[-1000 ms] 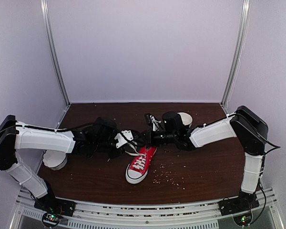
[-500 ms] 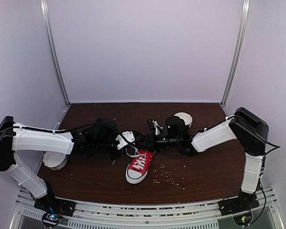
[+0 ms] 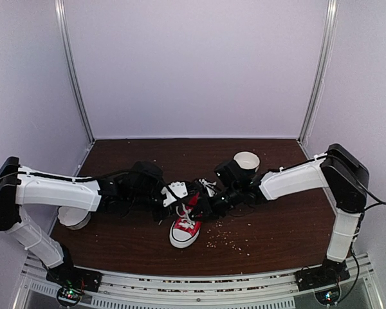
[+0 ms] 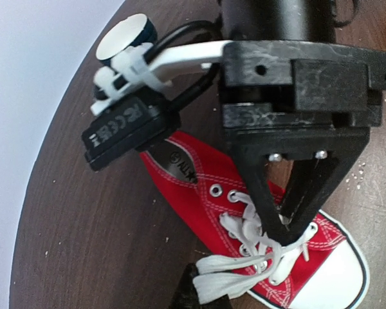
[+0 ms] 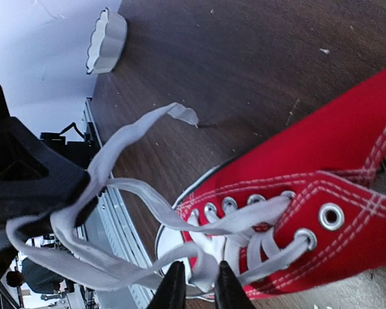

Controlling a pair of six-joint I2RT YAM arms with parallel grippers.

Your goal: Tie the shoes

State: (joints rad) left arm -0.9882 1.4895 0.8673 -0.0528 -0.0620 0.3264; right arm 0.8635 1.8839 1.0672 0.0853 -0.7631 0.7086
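Note:
The red sneaker (image 3: 182, 228) lies mid-table, white toe cap toward the near edge. Its red canvas shows in the left wrist view (image 4: 199, 193) and the right wrist view (image 5: 338, 161). My left gripper (image 3: 175, 196) hangs over the shoe's left side, and its fingers (image 4: 202, 291) are shut on flat white lace ends (image 4: 235, 280). My right gripper (image 3: 204, 205) reaches in from the right over the eyelets. Its fingertips (image 5: 198, 282) stand a little apart with a lace loop (image 5: 209, 267) between them. A long lace (image 5: 116, 148) runs from the shoe to the left gripper (image 5: 32, 183).
A white cup (image 3: 246, 161) stands at the back right. A white bowl (image 3: 73, 215) sits under the left arm, and its scalloped rim shows in the right wrist view (image 5: 106, 38). Crumbs (image 3: 225, 239) lie scattered right of the toe. The metal rail (image 3: 193, 283) borders the near edge.
The right arm has swung left and down from the heel side onto the lacing, uncovering the cup. Its fingers have parted slightly. The left gripper has edged right, still holding lace.

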